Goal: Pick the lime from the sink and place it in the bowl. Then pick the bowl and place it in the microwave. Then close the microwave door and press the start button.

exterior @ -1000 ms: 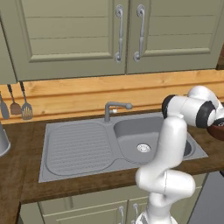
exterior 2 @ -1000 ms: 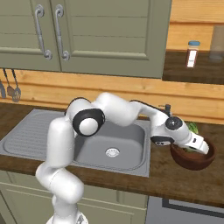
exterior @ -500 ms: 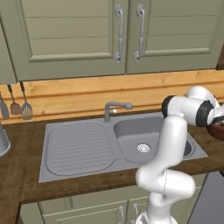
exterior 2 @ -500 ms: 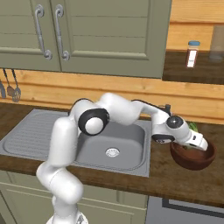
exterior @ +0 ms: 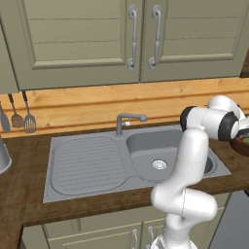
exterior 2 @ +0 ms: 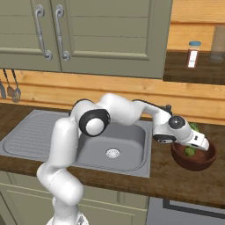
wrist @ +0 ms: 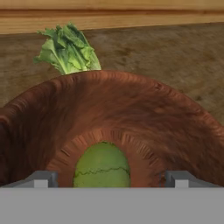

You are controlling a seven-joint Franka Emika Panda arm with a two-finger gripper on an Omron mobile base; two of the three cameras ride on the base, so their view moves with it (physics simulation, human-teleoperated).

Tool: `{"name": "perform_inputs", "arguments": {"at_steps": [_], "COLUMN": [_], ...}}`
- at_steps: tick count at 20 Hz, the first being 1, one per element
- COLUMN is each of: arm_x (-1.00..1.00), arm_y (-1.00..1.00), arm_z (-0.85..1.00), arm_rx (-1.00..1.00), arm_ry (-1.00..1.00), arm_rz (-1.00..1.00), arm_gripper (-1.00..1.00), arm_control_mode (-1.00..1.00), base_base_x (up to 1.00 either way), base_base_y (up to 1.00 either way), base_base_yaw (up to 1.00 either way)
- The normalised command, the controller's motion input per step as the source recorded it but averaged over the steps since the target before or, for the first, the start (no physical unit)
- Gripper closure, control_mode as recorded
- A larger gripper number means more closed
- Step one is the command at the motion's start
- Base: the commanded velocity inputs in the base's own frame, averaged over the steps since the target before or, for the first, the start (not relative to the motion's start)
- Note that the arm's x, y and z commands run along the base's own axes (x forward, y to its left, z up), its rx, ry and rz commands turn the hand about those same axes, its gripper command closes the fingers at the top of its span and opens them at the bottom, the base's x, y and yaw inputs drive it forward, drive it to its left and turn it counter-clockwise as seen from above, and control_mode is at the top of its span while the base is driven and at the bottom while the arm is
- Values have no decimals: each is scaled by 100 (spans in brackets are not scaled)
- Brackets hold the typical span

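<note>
The dark-brown bowl (exterior 2: 194, 157) stands on the counter to the right of the sink (exterior 2: 110, 145). My gripper (exterior 2: 198, 143) hangs just over the bowl's rim, pointing into it. In the hand view the gripper (wrist: 111, 179) is open, its fingertips (wrist: 42, 178) spread wide to either side of the lime (wrist: 102, 167). The lime rests on the bowl's bottom (wrist: 131, 131) and touches neither finger. It also shows as a green spot, the lime (exterior 2: 190, 151), inside the bowl. The bowl's edge (exterior: 241, 144) peeks in at the far right. The microwave and its door are out of view.
A leafy green vegetable (wrist: 69, 49) lies on the counter just behind the bowl, against the wooden backsplash. The faucet (exterior: 127, 120) stands behind the basin. Utensils (exterior: 28, 116) hang at the left wall. A spice jar (exterior 2: 192, 54) sits on the upper shelf.
The gripper's fingers have spread apart over the bowl, and the lime now lies free on the bowl's bottom. The arm has barely shifted.
</note>
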Motion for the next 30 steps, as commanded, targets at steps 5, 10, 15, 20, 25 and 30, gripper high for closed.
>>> {"name": "perform_inputs", "arguments": {"at_steps": [5, 10, 15, 20, 25, 30], "arm_x": [-13, -10, 0, 0, -5, 2], "arm_y": [25, 29, 8, 0, 13, 16], "arm_z": [52, 39, 47, 70, 4, -16], "arm_rx": [2, 10, 0, 5, 13, 9], "arm_ry": [-4, 11, 26, 19, 12, 12], "arm_rz": [0, 4, 14, 8, 4, 1], "arm_gripper": [-100, -100, -100, -100, -100, -100], "arm_control_mode": [-100, -100, -100, -100, -100, -100], "base_base_x": [0, 0, 0, 0, 0, 0], "base_base_y": [0, 0, 0, 0, 0, 0], "base_base_yaw": [0, 0, 0, 0, 0, 0]}}
